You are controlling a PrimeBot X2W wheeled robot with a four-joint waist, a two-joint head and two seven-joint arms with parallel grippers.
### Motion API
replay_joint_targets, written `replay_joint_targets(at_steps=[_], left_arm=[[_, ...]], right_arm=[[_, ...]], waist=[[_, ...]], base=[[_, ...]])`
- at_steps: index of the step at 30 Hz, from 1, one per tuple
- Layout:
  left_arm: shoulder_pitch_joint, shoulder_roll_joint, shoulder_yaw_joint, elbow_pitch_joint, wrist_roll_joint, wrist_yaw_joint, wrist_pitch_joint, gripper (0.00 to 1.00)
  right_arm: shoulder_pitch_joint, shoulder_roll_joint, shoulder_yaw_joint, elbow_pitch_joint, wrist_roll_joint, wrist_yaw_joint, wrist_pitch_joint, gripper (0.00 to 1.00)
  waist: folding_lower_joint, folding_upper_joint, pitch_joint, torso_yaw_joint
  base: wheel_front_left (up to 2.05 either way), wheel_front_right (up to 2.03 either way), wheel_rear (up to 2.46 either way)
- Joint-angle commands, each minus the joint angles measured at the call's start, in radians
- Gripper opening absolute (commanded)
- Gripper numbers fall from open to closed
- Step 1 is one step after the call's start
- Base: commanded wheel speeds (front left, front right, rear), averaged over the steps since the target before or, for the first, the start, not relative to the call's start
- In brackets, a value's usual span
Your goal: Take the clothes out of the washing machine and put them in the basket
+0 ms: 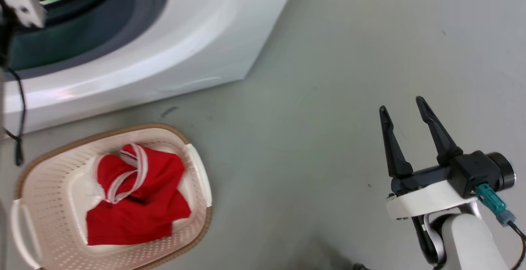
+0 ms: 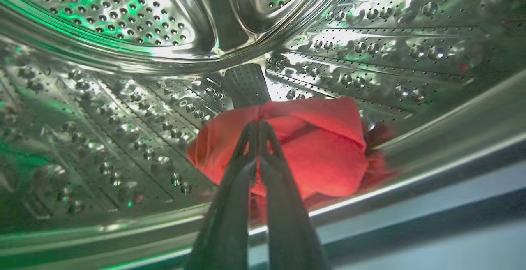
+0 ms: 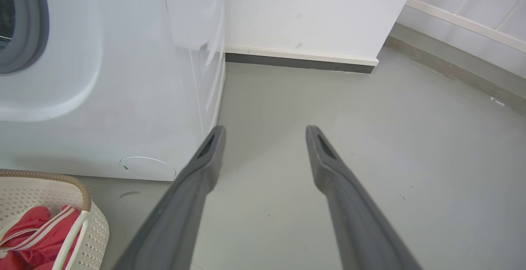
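The job is half done: the striped red garment [image 1: 139, 204] lies in the basket [image 1: 135, 128] on the floor [image 1: 312, 118] just in front of the washing machine [image 1: 164, 35], while the other red garment [image 2: 324, 155] sits low in the drum [image 2: 123, 109] near its front lip. The left gripper [image 2: 259, 128] is inside the drum with its fingers pressed together, apparently pinching a puckered fold of that garment, and the right gripper [image 1: 401, 103] hangs over bare floor with its fingers spread wide and empty. The next move looks like drawing the cloth out over the lip without snagging and lowering it into the basket.
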Motion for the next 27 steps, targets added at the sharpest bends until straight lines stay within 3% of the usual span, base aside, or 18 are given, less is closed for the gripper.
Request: replay_joint_targets(at_steps=[1,14,22,27], left_arm=[[0.035,-0.019,-0.003,-0.002,-0.015,-0.002,-0.027,0.0],[0.263,-0.105,-0.094,-0.06,-0.067,-0.008,-0.265,0.0],[0.367,-0.107,-0.12,-0.164,-0.064,-0.007,-0.338,0.0],[0.44,-0.099,-0.089,-0.302,-0.05,0.021,-0.347,0.0]], right_arm=[[0.013,-0.001,-0.011,0.005,-0.008,-0.001,-0.002,1.0],[0.071,-0.001,-0.057,0.021,-0.043,-0.001,-0.002,1.0],[0.101,-0.001,-0.072,0.031,-0.051,-0.001,-0.002,1.0],[0.115,-0.001,-0.081,0.035,-0.055,-0.001,-0.002,1.0]], waist=[[0.0001,0.0,-0.058,0.054],[0.0001,0.0,-0.21,0.16],[0.0001,0.0,-0.283,0.195],[0.0001,0.0,-0.323,0.214]], base=[[0.0,0.0,0.0],[0.0,0.0,0.0],[0.0,0.0,0.0],[0.0,0.0,0.0]])
